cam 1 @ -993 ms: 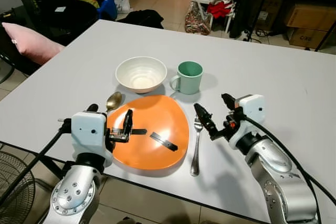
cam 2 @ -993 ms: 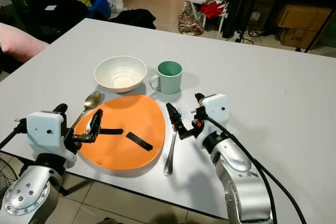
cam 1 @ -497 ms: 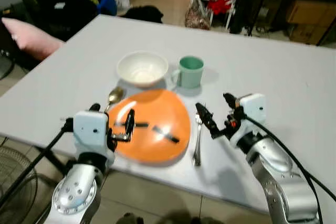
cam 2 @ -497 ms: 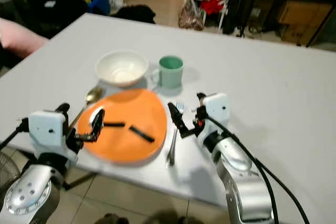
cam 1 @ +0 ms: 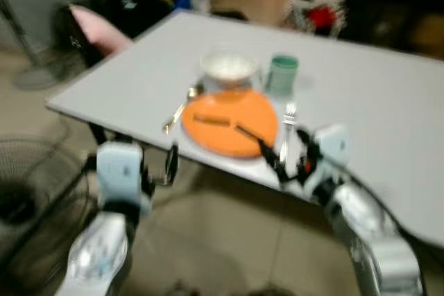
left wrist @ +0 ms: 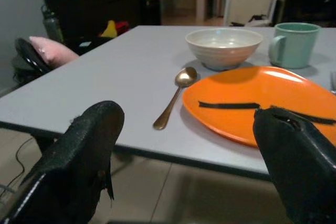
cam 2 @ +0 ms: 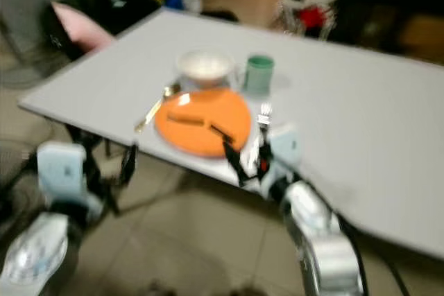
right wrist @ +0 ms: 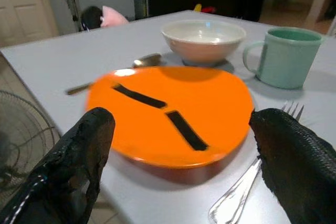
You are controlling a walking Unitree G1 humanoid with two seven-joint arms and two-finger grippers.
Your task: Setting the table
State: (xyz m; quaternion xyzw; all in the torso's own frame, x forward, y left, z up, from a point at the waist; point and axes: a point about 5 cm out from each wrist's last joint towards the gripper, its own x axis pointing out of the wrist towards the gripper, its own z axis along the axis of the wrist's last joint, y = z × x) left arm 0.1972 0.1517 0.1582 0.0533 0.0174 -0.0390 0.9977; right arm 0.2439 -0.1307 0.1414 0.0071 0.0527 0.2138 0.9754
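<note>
Plate (left wrist: 273,100) lies at the near edge of the surface (left wrist: 121,72), two strips (left wrist: 229,105) on it. Spoon (left wrist: 173,98) lies left of the plate, fork (right wrist: 247,182) right of it. Bowl (left wrist: 223,48) stands beyond the plate, mug (left wrist: 294,43) to the bowl's right. Pillow (cam 1: 97,22) lies off the far left edge.

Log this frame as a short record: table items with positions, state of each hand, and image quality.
plate: orange plate with two black strips, near the table edge
bowl: white bowl beyond the plate
mug: green mug beside the bowl
spoon: gold spoon on the plate's left
fork: fork on the plate's right
left hand: left hand open, empty, off the table edge
right hand: right hand open, empty, facing the plate
quality: head views blurred
</note>
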